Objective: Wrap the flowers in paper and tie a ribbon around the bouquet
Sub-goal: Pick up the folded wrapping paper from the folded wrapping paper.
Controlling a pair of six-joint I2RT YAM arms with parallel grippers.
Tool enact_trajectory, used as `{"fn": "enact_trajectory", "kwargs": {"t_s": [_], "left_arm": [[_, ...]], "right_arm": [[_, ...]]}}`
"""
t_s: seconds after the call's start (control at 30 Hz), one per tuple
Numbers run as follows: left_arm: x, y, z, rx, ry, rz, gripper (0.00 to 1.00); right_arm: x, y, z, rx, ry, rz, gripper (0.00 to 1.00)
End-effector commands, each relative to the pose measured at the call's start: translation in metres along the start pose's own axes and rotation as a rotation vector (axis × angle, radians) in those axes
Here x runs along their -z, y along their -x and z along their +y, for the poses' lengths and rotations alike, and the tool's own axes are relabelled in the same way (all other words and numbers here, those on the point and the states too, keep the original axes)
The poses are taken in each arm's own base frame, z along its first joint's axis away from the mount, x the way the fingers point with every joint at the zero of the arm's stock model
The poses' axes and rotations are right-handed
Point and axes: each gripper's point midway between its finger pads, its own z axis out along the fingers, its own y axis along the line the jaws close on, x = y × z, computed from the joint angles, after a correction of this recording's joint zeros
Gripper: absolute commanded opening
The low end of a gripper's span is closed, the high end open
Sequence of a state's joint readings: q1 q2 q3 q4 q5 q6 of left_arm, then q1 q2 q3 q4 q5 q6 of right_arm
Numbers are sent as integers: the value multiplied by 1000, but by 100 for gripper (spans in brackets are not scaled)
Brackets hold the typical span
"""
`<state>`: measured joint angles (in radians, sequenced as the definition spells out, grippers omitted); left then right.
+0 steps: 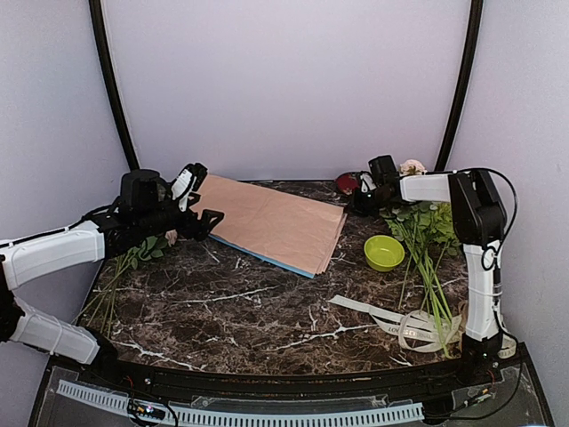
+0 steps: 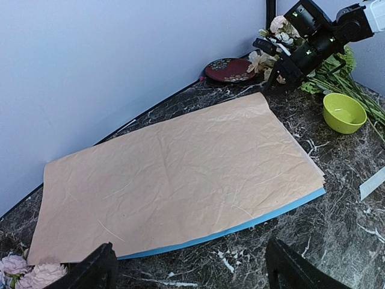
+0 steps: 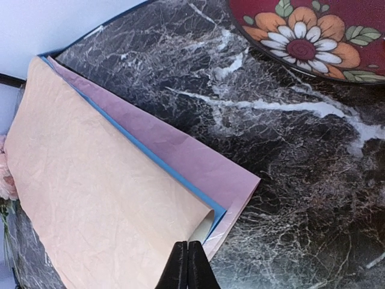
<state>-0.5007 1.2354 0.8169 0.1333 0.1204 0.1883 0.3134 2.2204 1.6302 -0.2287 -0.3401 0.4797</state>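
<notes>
Top external, counts first: 2 arms, 2 grippers. Left gripper (image 1: 197,201) hovers at 10 o'clock by the stack's left end, fingers spread wide with nothing between them. Right gripper (image 3: 187,265) is at 1 o'clock, at the stack's right corner. On the right wrist view I see its 2 fingers pressed tip to tip, and I cannot tell whether any sheet is caught between them.

Sheets: 3 in 1 flat stack, lying from 11 to 1 o'clock.
- The paper (image 2: 180,174) is on top, tan and creased.
- 1 blue sheet (image 3: 180,174) lies under it.
- 1 pink sheet (image 3: 204,168) is at the bottom.

Other items:
- 1 ribbon (image 1: 400,325), looped at 4 o'clock, touching the stem ends.
- 1 green bowl (image 1: 384,252) at 3 o'clock.
- 1 red floral plate (image 3: 307,42) at 1 o'clock.
- 2 bunches: the flowers (image 1: 425,222) lie from 2 to 4 o'clock with blooms toward the back wall, and a second bunch (image 1: 133,258) lies at 9 o'clock under the left arm.

Edges: blue shows as a thin strip along the stack's near long edge. At the right corner the tan sheet curls up off the blue, and pink sticks out beyond both. The stack's far edge runs close to the back wall.

Room: bare marble table (image 1: 249,311) from centre to 6 o'clock, between the stack and the near rim. The right side is crowded, with bowl, stems and ribbon close together.
</notes>
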Motion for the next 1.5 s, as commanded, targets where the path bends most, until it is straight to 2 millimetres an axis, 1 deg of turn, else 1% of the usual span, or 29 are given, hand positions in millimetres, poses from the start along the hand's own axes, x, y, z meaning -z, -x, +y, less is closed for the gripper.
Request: {"fn": "enact_trajectory", "kwargs": {"t_s": [0.0, 0.1, 0.13, 0.2, 0.27, 0.33, 0.43, 0.47, 0.5, 0.63, 0.73, 0.83, 0.93, 1.0, 1.03, 1.13, 1.2, 1.27, 1.33, 1.4, 1.43, 1.47], "left_arm": [[-2, 1, -6, -10, -28, -13, 87], [-2, 0, -6, -14, -26, -11, 87], [-2, -1, -5, -14, -24, -9, 87], [-2, -1, -5, -15, -22, -7, 87], [-2, 0, -6, -17, -24, -10, 87], [-2, -1, -6, -19, -23, -8, 87], [-2, -2, -5, -18, -22, -6, 87], [-1, -1, -6, -18, -26, -9, 87], [-1, 0, -6, -18, -28, -10, 87], [-2, -3, -7, -16, -34, -5, 87], [-3, -3, -9, -15, -43, -1, 87], [-4, -3, -9, -18, -44, -2, 87], [-5, -6, -9, -17, -44, 7, 87], [-5, -6, -10, -14, -49, 8, 87], [-6, -6, -10, -15, -52, 8, 87], [-7, -7, -10, -13, -53, 11, 87], [-8, -8, -12, -11, -59, 15, 87], [-8, -8, -12, -11, -64, 15, 87], [-8, -9, -11, -14, -59, 18, 87], [-9, -11, -10, -16, -53, 24, 87], [-9, -11, -11, -15, -54, 24, 87], [-10, -11, -11, -14, -57, 24, 87]], "right_arm": [[31, 25, 33, 67, 64, -88, 0], [33, 23, 45, 80, 128, -77, 0], [33, 23, 45, 79, 128, -77, 0], [32, 25, 39, 82, 93, -84, 1], [30, 31, 32, 91, 54, -94, 8], [26, 35, 27, 93, 28, -93, 19], [15, 36, 23, 106, 15, -76, 38], [12, 37, 22, 117, 16, -73, 43], [9, 38, 23, 130, 20, -71, 45], [-4, 43, 28, 184, 50, -39, 44], [-12, 44, 21, 201, 18, -1, 46], [-17, 42, 18, 208, 17, 17, 49], [-20, 32, 17, 195, 32, 55, 49], [-16, 29, 15, 182, 18, 54, 49], [-11, 31, 14, 175, 0, 36, 49], [8, 44, 12, 154, -57, -49, 50], [20, 48, 11, 123, -77, -98, 51], [28, 46, 10, 81, -82, -131, 51], [32, 37, 10, 27, -61, -146, 50], [34, 30, 13, -21, -23, -161, 43], [32, 22, 13, -39, 1, -149, 38], [32, 20, 15, -52, 22, -152, 34]]}}
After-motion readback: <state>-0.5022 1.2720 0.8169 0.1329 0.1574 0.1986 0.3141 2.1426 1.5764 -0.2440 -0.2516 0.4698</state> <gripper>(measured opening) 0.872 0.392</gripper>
